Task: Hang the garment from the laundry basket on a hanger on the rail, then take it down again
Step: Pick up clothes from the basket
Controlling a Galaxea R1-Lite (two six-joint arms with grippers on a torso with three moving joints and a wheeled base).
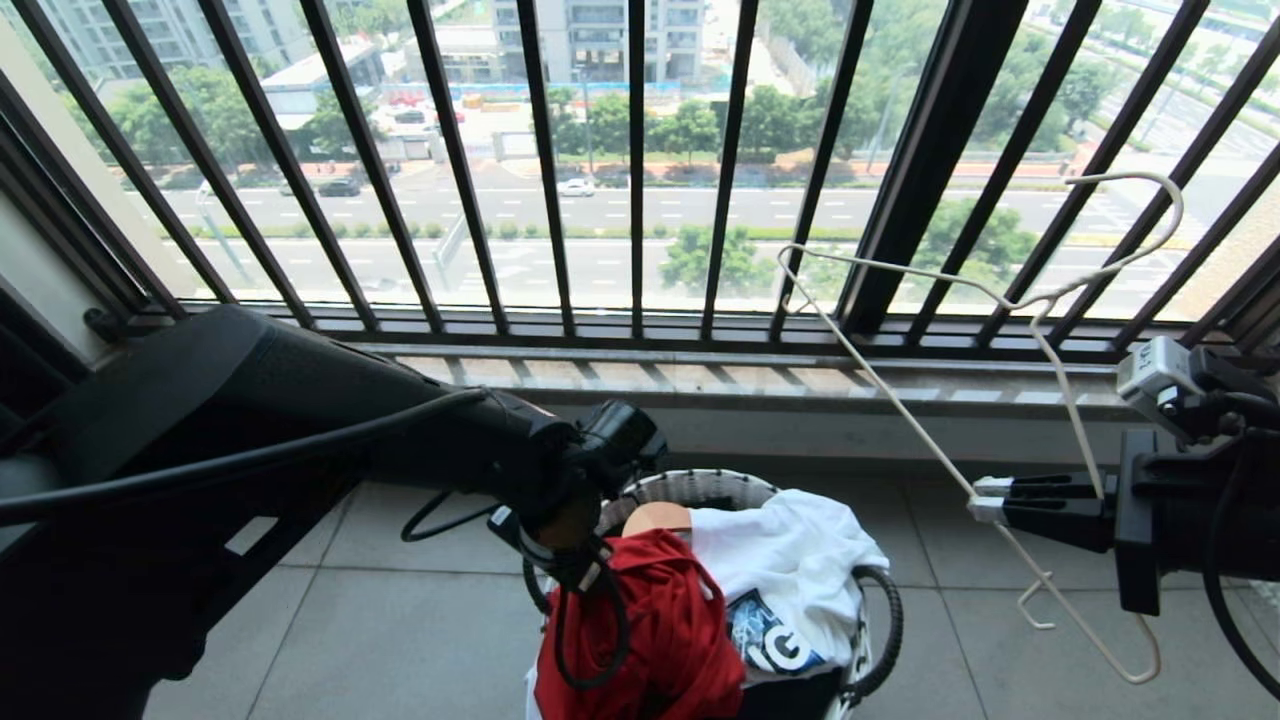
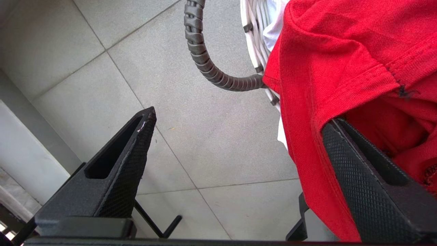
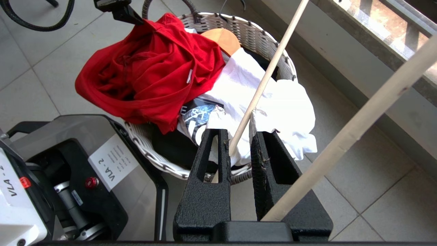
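Head view: the laundry basket [image 1: 700, 490] stands at the lower centre on the tiled floor [image 1: 400, 620], below the barred window railing [image 1: 560, 200]. The red garment [image 1: 660, 620] hangs over the basket's front rim, beside a white printed garment [image 1: 790, 570]. The left gripper [image 1: 575, 565] reaches in from the left and sits over the red cloth. At the right edge, the right gripper [image 1: 985, 497] holds the white hanger [image 1: 1000, 300] by one slanted wire, its hook pointing to the upper right.

Left wrist view: the left gripper [image 2: 235, 136] has its jaws spread wide. One finger is bare above the floor [image 2: 187, 147]; the garment [image 2: 341, 68] drapes over the other. A black loop handle [image 2: 211, 68] curves at the top.

Right wrist view: the right gripper [image 3: 239, 135] is clamped on the hanger's [image 3: 269, 71] thin bar. Behind it the basket [image 3: 259, 37] fills the centre, the garment [image 3: 146, 71] heaped at upper left and the white garment [image 3: 273, 99] to the right.
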